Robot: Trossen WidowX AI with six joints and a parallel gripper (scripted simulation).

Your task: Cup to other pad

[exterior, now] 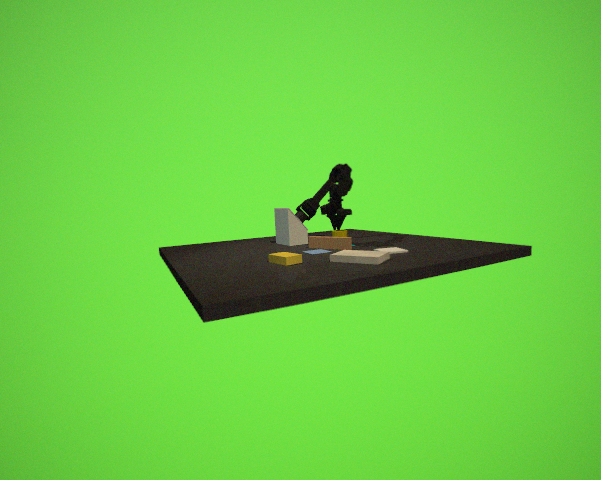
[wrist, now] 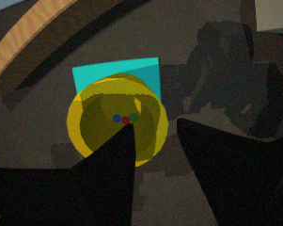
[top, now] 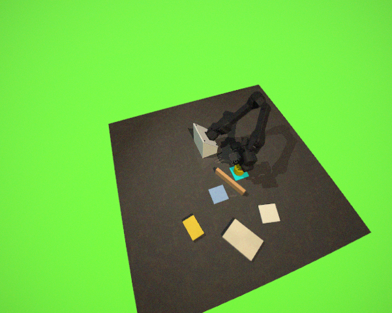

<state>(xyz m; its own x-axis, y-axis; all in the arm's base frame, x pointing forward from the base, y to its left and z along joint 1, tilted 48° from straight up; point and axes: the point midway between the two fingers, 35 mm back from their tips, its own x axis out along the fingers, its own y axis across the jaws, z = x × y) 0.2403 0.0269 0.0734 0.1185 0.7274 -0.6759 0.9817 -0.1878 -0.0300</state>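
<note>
At the front of the dark desk (top: 155,175) lies a big cream slab (top: 242,238). A yellow block (top: 192,227) lies to one side of it, and a small cream square (top: 269,213) lies to the other side. All three lie flat and apart from each other.

A bit further back is a light blue pad (top: 218,194). Just behind it lies a long wooden bar (top: 230,180), set at a slant. The bar lies between the blue pad and a teal pad (top: 240,175).

The yellow cup (top: 237,169) stands upright on the teal pad. In the wrist view you can look down into the cup (wrist: 85,127) and see little marbles (wrist: 125,119) at the bottom: blue, red and green.

The black pincer (wrist: 155,127) is right over the cup and points down. Its two fingers are spread a little apart. One tip is over the inside of the cup and the other is outside it. The cup's side shows in the gap between them. The pincer is let loose and grips nothing.

Behind the cup stands a grey wedge block (top: 202,143), next to the bent black arm (top: 259,121).
</note>
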